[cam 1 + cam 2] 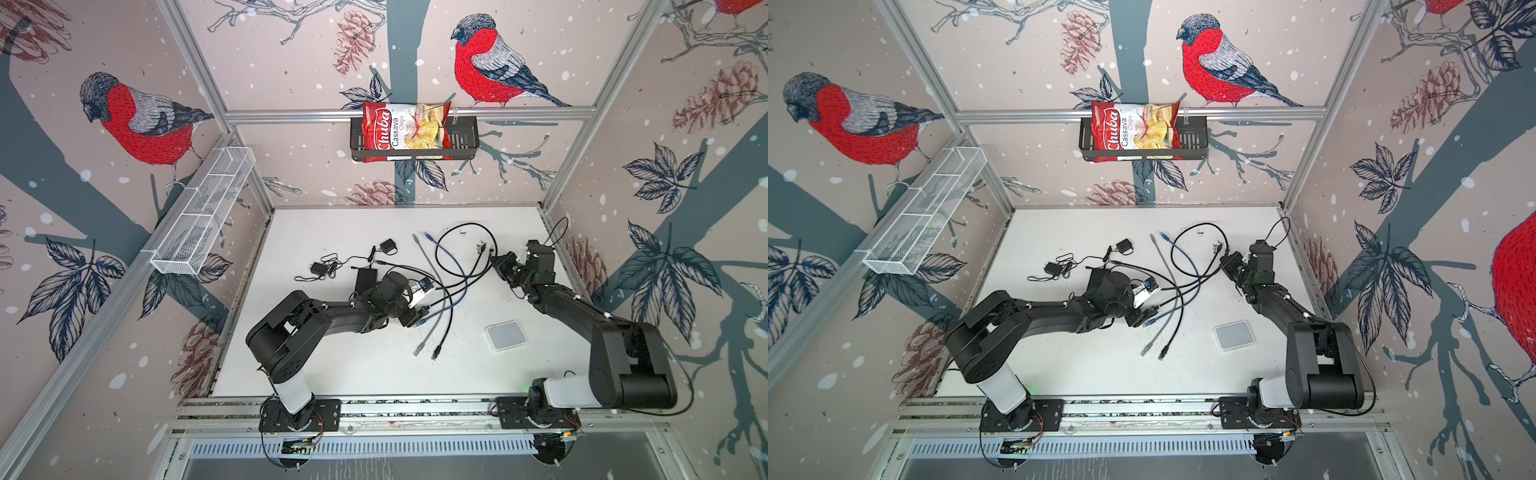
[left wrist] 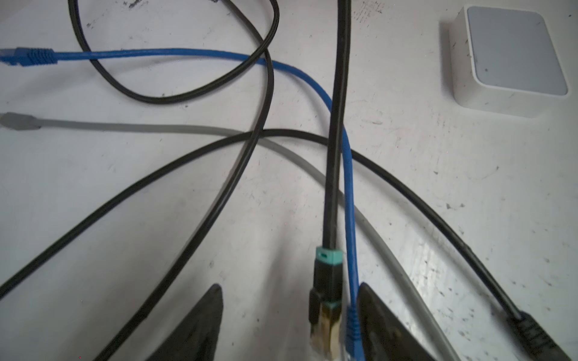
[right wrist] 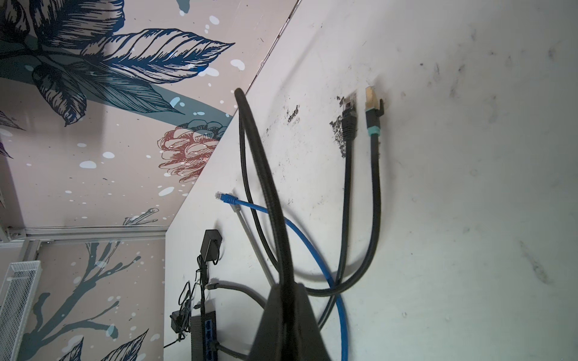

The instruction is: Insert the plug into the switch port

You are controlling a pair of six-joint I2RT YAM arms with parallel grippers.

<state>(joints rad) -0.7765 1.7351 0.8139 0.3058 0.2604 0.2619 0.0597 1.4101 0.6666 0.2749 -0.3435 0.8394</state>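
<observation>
Left gripper (image 2: 289,286), jaws half-spread, straddles the light, rigid gold-tipped plug (image 2: 325,318) near the network switch (image 3: 198,337); its moulded body looks the surest hold. Right gripper (image 3: 284,287) pinches a black cable (image 3: 271,193).

**Scuffed table, shiny plug**

The white table (image 2: 140,234) looks matt and scratched. The plug (image 2: 325,328) shows glossy gold-toned metal, the blue cable (image 2: 175,51) a smooth plastic jacket. Upper centre in both top views, the chip bag (image 1: 405,129) looks glossy.
</observation>
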